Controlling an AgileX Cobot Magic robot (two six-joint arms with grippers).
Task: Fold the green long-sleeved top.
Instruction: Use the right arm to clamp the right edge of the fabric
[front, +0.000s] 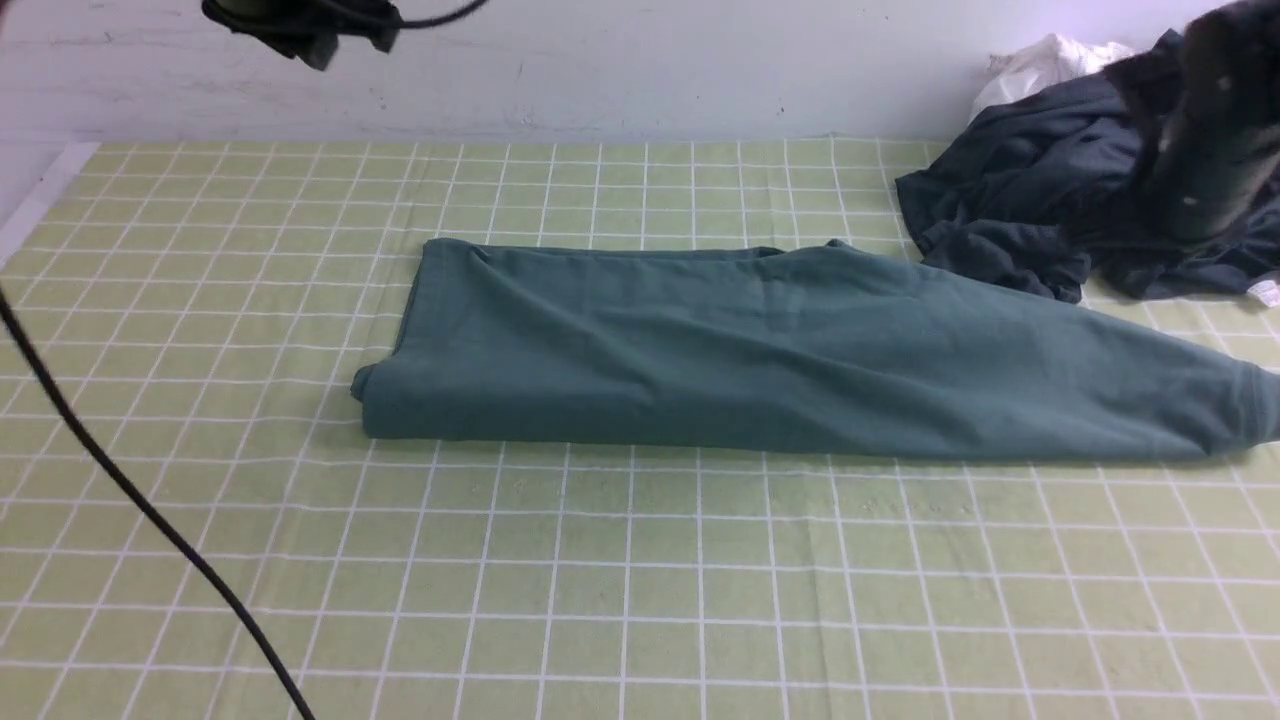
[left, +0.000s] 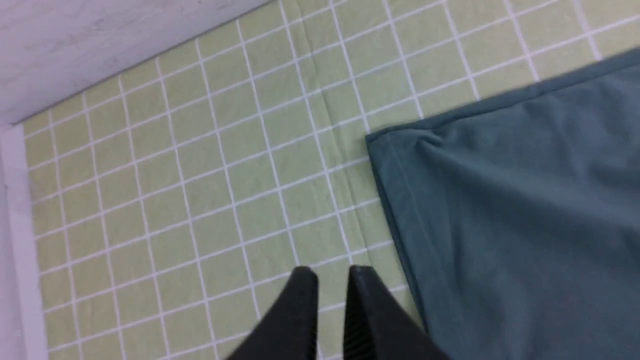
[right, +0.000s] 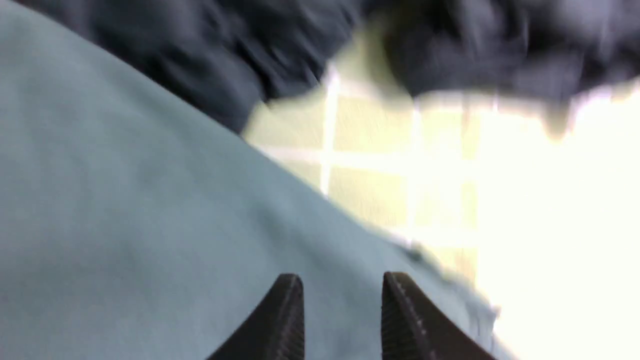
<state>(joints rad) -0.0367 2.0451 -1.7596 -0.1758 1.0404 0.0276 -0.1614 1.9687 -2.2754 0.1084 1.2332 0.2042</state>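
Note:
The green long-sleeved top (front: 760, 350) lies folded into a long band across the middle of the table, with its cuffed sleeve end (front: 1255, 405) reaching the right edge. My left gripper (left: 332, 272) hangs above the tablecloth just beside the top's left corner (left: 525, 210); its jaws are slightly apart and empty. In the front view it shows high at the far left (front: 300, 30). My right gripper (right: 342, 280) is open and empty well above the top's right part (right: 125, 200). The right arm (front: 1215, 130) is a blur at the far right.
A dark charcoal-grey garment (front: 1020, 200) lies crumpled at the back right, touching the green top; it also shows in the right wrist view (right: 200, 50). A white cloth (front: 1045, 65) sits behind it. A black cable (front: 130, 490) crosses the front left. The green checked tablecloth (front: 640, 580) covers the table.

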